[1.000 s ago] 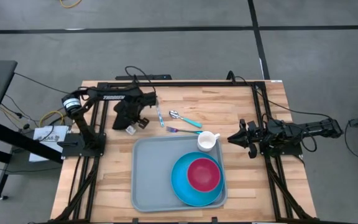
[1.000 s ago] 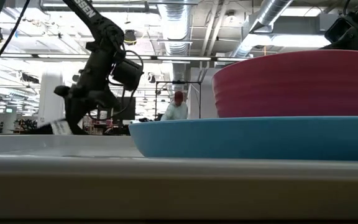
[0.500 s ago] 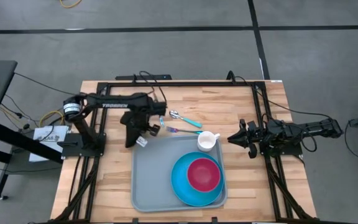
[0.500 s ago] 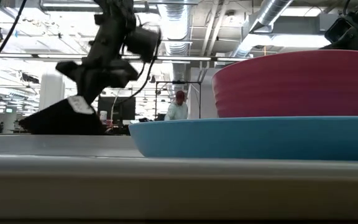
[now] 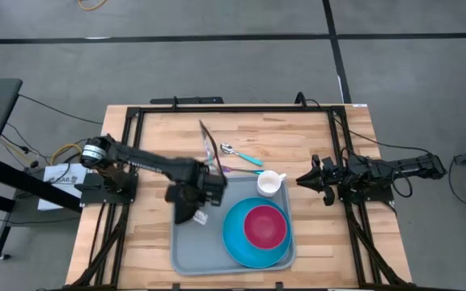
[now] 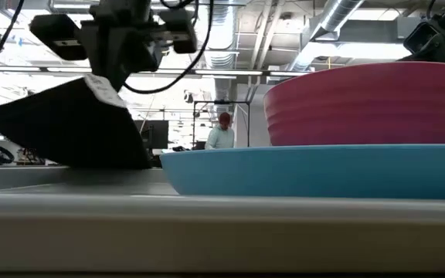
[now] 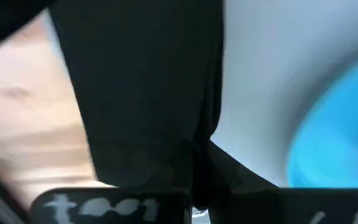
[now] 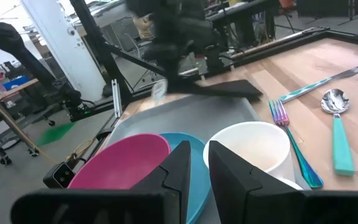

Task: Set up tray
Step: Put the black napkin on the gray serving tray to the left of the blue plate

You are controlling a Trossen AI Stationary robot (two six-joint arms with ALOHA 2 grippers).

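Note:
The grey-blue tray [image 5: 191,242] lies at the table's near middle. On it are a round blue plate [image 5: 237,238] with a pink bowl [image 5: 264,226] and a white cup [image 5: 269,184]. My left gripper [image 5: 196,196] hangs over the tray's left part, shut on a black napkin [image 6: 68,131] that carries a white tag [image 6: 103,90]. In the left wrist view the napkin [image 7: 148,87] covers part of the tray [image 7: 260,56]. My right gripper [image 5: 302,179] waits slightly open at the table's right side, beside the cup. My left gripper pinches the napkin at its upper edge [image 6: 113,77], next to the white tag, coming from above with fingers pointing down. The napkin hangs slanted below the fingers. Its lower edge [image 6: 91,164] reaches the tray's level; whether it touches the tray, I cannot tell.
A teal-handled fork [image 5: 235,170], spoon [image 5: 241,155] and knife [image 8: 347,71] lie on the wood just beyond the tray's far edge. A black frame [image 5: 241,107] runs around the table. A person [image 6: 221,133] stands far off in the room.
My left gripper has swung from the table's far left toward the near right, carrying the napkin from over the bare wood to over the tray's left part. The napkin has stayed hanging below it, and the gripper has stayed shut.

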